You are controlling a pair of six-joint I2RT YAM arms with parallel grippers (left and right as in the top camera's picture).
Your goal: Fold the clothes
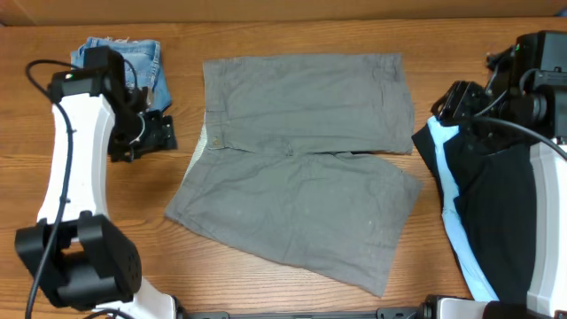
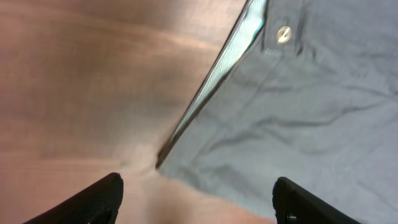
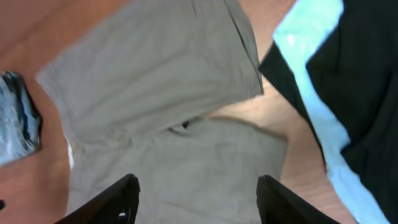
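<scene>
The grey shorts [image 1: 301, 159] lie flat in the middle of the table, waistband to the left, both legs spread to the right. My left gripper [image 1: 152, 133] is open and empty, just left of the waistband; its wrist view shows the waistband edge and a button [image 2: 283, 34] on the grey shorts [image 2: 298, 118]. My right gripper [image 1: 450, 105] is open and empty, raised at the right of the upper leg's hem. The right wrist view looks down on both legs of the grey shorts [image 3: 161, 93], seen between the right gripper's open fingers [image 3: 198, 199].
Small folded blue denim shorts [image 1: 124, 60] lie at the back left, also in the right wrist view [image 3: 15, 118]. A black garment with light-blue fabric [image 1: 483, 213] lies at the right, under my right arm, also in the right wrist view [image 3: 348, 81]. Bare wooden table [image 1: 177, 266] surrounds them.
</scene>
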